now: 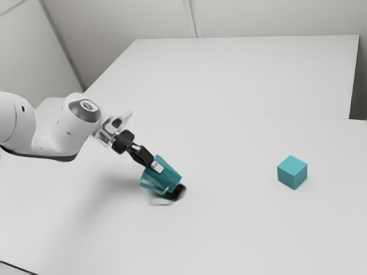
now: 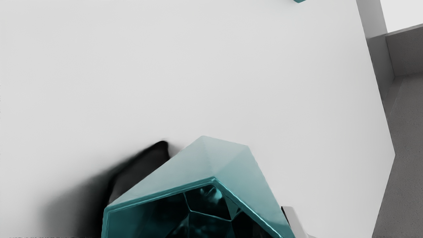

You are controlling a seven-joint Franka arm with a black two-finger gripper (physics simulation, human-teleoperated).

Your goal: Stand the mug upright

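Your gripper (image 1: 153,166) grips the teal mug (image 1: 168,177) well in from the far edge of the worktop (image 1: 229,229), the tilted vessel's mouth facing back and its base angled down, a hold apparently meant to let you swing it upright.
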